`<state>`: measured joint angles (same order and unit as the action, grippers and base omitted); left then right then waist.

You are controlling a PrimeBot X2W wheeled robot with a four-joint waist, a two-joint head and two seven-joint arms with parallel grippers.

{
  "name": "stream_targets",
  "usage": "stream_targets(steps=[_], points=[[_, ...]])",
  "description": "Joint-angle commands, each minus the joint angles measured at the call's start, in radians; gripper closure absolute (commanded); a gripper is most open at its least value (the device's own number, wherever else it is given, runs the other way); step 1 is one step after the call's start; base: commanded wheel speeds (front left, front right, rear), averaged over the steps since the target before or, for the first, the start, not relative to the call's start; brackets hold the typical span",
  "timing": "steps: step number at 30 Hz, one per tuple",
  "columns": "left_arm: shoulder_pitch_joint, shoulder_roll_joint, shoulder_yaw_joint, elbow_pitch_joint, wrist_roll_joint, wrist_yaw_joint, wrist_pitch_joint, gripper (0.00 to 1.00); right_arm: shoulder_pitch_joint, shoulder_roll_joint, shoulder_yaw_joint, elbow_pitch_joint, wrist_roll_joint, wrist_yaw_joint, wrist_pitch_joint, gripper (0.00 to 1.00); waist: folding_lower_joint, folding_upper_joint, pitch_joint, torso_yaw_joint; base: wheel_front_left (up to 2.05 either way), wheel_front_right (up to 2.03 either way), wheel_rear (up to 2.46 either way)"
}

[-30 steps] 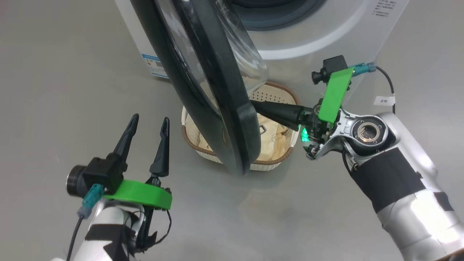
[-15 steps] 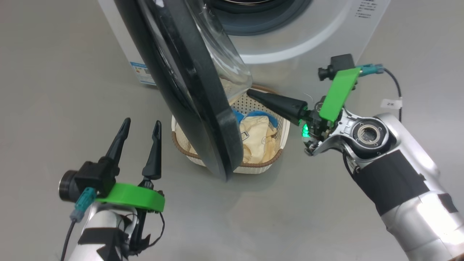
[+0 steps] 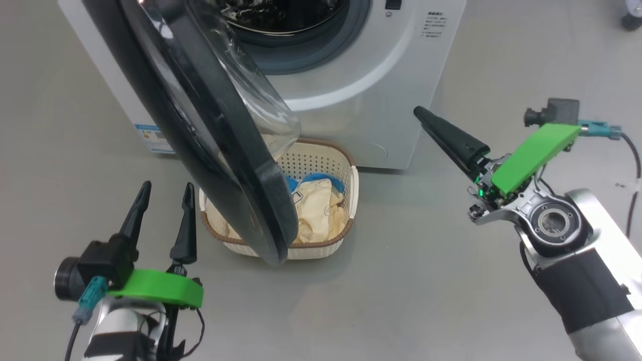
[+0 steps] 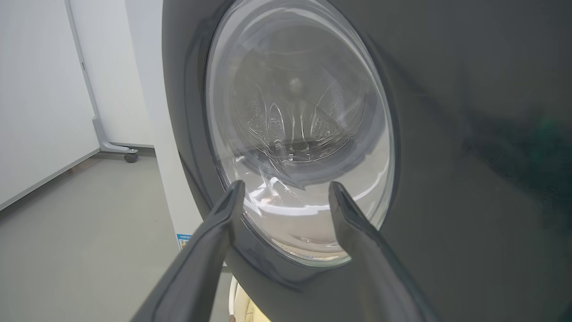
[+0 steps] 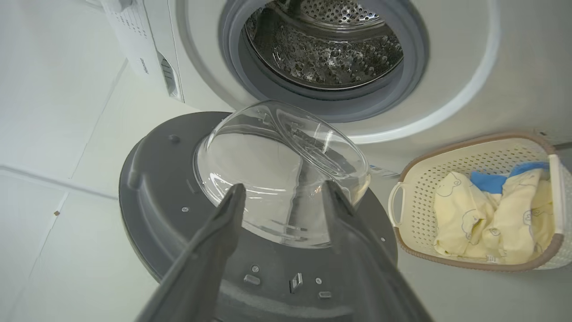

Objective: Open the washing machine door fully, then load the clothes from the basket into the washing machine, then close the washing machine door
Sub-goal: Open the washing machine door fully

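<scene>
Right gripper (image 3: 421, 114) is off the washing machine door (image 3: 261, 200) now. A second ago its tip sat at the door's lower edge over the basket (image 3: 311, 250); it's now mid right of the head view, well apart from both. Head camera has shifted too, so more of the washing machine (image 3: 351, 75) is in frame. Right wrist view: its two fingers stand apart, nothing between them. Left gripper (image 3: 167, 186) sits lower left of the head view, spread wide, empty. In the left wrist view it points at the door's outer glass from close by; can't tell if it touches

Door open, drum (image 5: 321, 44) mouth and grey gasket (image 5: 415, 67) uncovered. Door's lower edge overlaps the basket's left part in the head view. Basket on the floor (image 3: 401, 301) just in front of the washer, centre of frame. Clothes (image 3: 321, 205) lie in the basket, cream-yellow with blue trim; faint bear outlines show in the right wrist view

Floor: smooth grey, glossy, soft reflections. Left side of the left wrist view: white wall panels (image 4: 40, 89), grey stand foot with caster (image 4: 130, 157)

Labels: blue sticker (image 3: 150, 138) low on the washer front, left of frame, print too small to read. Small print lines (image 3: 434, 27) beside the drum opening, top of frame, unreadable
</scene>
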<state>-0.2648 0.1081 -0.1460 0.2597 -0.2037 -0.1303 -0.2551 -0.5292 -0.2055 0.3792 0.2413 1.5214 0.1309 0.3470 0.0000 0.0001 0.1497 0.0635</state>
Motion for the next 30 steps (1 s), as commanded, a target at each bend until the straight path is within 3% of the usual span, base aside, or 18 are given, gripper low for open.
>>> stream_targets(steps=[1,10,19,20,24,30], points=[[-0.01,0.031,0.046,-0.037,-0.001,0.001,-0.007,0.0,0.008,-0.021,-0.008,-0.061,-0.051,0.0,-0.053,0.0,0.0,-0.0001,-0.021,-0.025,0.0,0.0,0.0],[0.028,0.04,0.064,-0.043,0.005,0.002,-0.007,0.0,0.111,-0.118,-0.035,-0.175,-0.329,0.0,-0.322,0.0,0.0,-0.0001,-0.059,-0.058,0.0,0.0,0.0],[0.069,0.044,0.084,-0.059,0.001,0.006,-0.007,0.0,0.239,-0.199,-0.045,-0.178,-0.658,0.0,-0.534,0.0,0.0,-0.0001,-0.083,-0.087,0.0,0.0,0.0],[0.069,0.044,0.084,-0.059,0.001,0.006,-0.007,0.0,0.239,-0.199,-0.045,-0.178,-0.658,0.0,-0.534,0.0,0.0,-0.0001,-0.083,-0.087,0.0,0.0,0.0],[0.1,0.037,0.088,-0.081,0.007,0.02,-0.007,0.0,0.305,-0.215,-0.071,-0.175,-0.836,0.0,-0.58,0.0,0.0,-0.0001,-0.09,-0.099,0.0,0.0,0.0],[0.148,0.026,0.107,-0.11,-0.005,0.035,-0.007,0.0,0.416,-0.17,-0.148,-0.187,-1.015,0.0,-0.601,0.0,0.0,-0.0001,-0.099,-0.115,0.0,0.0,0.0]])
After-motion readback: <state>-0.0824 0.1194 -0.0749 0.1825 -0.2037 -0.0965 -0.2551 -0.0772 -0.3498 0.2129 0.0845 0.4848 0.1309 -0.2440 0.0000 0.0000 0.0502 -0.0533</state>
